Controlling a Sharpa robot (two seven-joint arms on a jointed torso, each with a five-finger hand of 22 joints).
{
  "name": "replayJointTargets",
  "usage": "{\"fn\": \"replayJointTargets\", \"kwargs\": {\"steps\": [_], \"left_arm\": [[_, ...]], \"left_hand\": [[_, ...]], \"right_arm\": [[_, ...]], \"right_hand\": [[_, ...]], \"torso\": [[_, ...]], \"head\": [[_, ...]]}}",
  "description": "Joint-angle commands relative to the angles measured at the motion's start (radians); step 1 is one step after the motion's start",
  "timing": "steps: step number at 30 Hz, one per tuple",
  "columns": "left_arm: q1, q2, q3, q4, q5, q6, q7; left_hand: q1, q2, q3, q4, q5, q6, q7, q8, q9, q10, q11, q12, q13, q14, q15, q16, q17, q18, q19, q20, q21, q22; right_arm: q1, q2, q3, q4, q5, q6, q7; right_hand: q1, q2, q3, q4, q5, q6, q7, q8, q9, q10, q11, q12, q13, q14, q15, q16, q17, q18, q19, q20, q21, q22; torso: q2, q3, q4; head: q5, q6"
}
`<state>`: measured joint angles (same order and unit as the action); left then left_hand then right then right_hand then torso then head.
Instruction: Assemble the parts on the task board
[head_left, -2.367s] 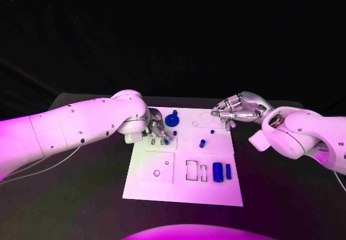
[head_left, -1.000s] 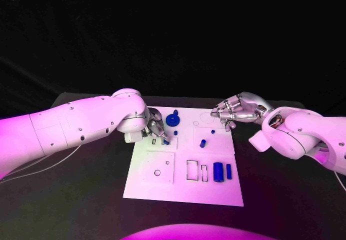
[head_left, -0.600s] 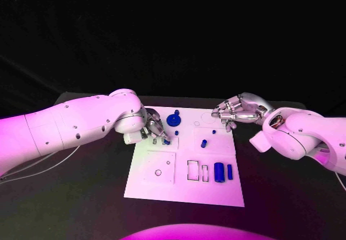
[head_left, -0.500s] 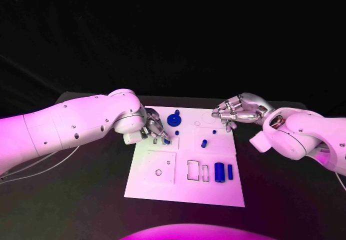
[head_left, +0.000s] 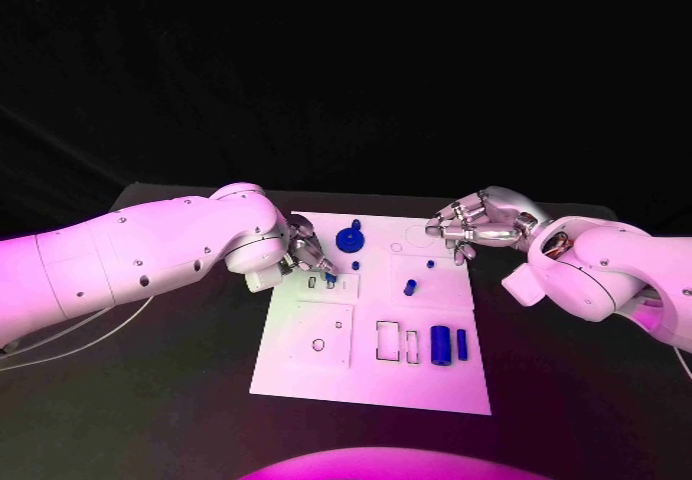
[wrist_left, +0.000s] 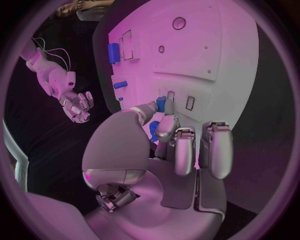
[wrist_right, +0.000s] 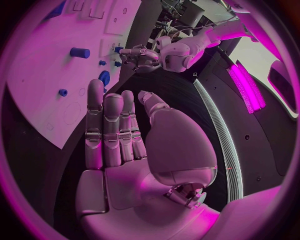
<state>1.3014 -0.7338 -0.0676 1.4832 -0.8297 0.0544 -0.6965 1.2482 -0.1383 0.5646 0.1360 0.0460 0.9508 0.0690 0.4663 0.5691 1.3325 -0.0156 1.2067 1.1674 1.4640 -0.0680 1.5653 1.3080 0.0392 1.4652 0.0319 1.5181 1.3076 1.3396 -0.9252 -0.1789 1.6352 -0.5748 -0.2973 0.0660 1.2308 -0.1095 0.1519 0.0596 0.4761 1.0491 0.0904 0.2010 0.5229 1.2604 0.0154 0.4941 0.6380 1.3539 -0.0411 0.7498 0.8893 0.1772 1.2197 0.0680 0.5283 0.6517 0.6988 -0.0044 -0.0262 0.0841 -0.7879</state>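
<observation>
The task board (head_left: 372, 330) lies flat in the middle of the black surface (head_left: 173, 370), and the blue parts sit on it.

**Left robot hand.** The left robot hand (head_left: 307, 256) is at the far left of the board. In the left wrist view its thumb and one finger pinch a small blue part (wrist_left: 160, 104) above two narrow slots near the board's left edge. The part's tip is still well above the slots and has not entered either.

**Right robot hand.** The right robot hand (head_left: 473, 228) hovers over the far right corner of the board with its fingers apart and holds nothing.

**Parts on the board.**
- A round blue gear-like part (head_left: 348, 240) stands at the far middle.
- Two small blue pegs (head_left: 410, 287) lie right of centre.
- A thick blue cylinder (head_left: 438, 345) and a thin blue bar (head_left: 462, 343) lie at the near right, beside empty rectangular recesses.

**Handling, judged.**
- The parts look like rigid moulded plastic: light, stiff and not fragile.
- Their smooth faces are likely slippery against metal fingertips.
- The pinched part is short, so a grip high on its body leaves the lower end free to enter the slot.
- Hold the cylinder across its middle, on its curved sides. It may roll if nudged.
- The thin bar offers little height; take it by its long edges.
</observation>
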Motion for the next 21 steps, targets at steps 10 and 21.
{"fn": "replayJointTargets", "kwargs": {"steps": [10, 21], "left_arm": [[-0.011, -0.002, -0.004, 0.029, -0.147, -0.02, 0.007], [-0.015, 0.002, -0.005, 0.035, -0.161, 0.008, 0.004]], "left_hand": [[-0.005, -0.001, 0.115, -0.123, 0.003, 0.007, -0.013, 0.006, 0.062, 0.01, -0.001, 0.003, 0.002, 0.107, -0.006, 0.006, 0.263, -0.016, 0.06, -0.007, 0.003, 0.155], [-0.009, -0.005, 0.119, -0.128, 0.003, 0.011, -0.015, 0.009, 0.064, 0.014, -0.003, 0.009, 0.009, 0.107, -0.008, 0.006, 0.263, -0.016, 0.059, -0.008, 0.003, 0.154]], "right_arm": [[-0.001, 0.0, 0.0, 0.001, -0.006, 0.015, 0.003], [-0.002, 0.0, 0.0, 0.001, -0.006, 0.016, 0.004]], "right_hand": [[0.004, 0.009, 0.001, 0.006, 0.001, -0.007, 0.0, 0.006, 0.002, -0.009, -0.001, 0.005, 0.002, -0.006, 0.0, 0.002, 0.0, 0.004, -0.006, 0.0, 0.007, 0.002], [0.004, 0.009, 0.001, 0.006, 0.001, -0.007, 0.0, 0.006, 0.002, -0.009, -0.001, 0.005, 0.002, -0.006, 0.0, 0.002, 0.0, 0.004, -0.006, 0.0, 0.007, 0.002]], "torso": [[0.001, -0.0006, -0.0017], [0.001, -0.0004, -0.0019]], "head": [[0.006, -0.003], [0.007, -0.006]]}}
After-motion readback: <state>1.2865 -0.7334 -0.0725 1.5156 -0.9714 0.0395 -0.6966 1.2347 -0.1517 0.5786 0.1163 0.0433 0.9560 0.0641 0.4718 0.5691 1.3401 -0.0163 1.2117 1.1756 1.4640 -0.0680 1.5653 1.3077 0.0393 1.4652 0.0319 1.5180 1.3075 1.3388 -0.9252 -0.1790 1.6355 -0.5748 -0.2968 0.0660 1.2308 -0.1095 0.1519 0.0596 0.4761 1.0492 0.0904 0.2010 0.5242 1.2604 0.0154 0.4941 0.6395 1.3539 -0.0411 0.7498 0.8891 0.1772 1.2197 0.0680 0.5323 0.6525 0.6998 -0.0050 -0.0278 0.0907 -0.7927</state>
